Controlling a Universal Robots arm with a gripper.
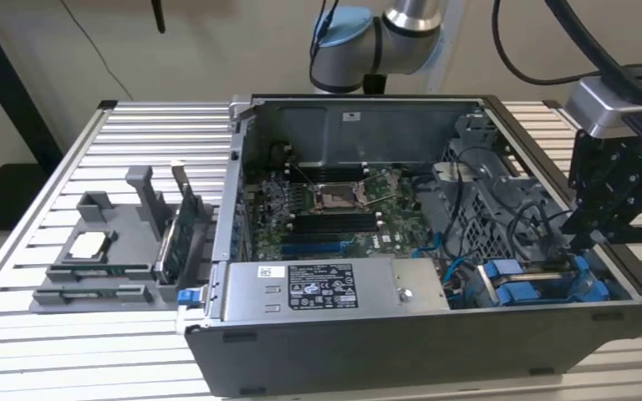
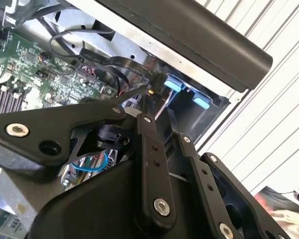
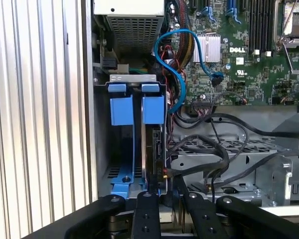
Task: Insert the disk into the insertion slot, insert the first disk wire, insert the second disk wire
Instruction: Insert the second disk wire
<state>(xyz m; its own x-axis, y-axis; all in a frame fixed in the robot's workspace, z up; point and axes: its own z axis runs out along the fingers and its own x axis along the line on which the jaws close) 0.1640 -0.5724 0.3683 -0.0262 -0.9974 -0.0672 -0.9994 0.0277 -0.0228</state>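
Observation:
The disk [image 3: 155, 149] stands edge-on in the insertion slot [image 3: 132, 78], and its blue carrier tab [image 3: 153, 107] shows beside a second blue carrier [image 3: 123, 105]. In the exterior view the blue carriers [image 1: 533, 286] sit in the case's near corner, at that view's right. My gripper [image 3: 164, 187] hangs right at the disk's rear edge, its fingers [image 3: 147, 211] drawn together on the black connector of a disk wire [image 3: 199, 167]. That connector's gold-tipped end touches the disk. In the second wrist view the gripper [image 2: 152, 99] points at the blue tabs [image 2: 173, 83]. In the exterior view my gripper [image 1: 580, 242] reaches down into the case.
The open computer case [image 1: 410, 351] lies on a slatted table [image 1: 76, 351]. A grey power supply box [image 1: 338, 288] sits beside the bay, with the motherboard [image 1: 333, 209] behind it. Blue and black cables [image 3: 182, 74] loop close to the bay. A grey fixture [image 1: 104, 251] with parts stands at the exterior view's left.

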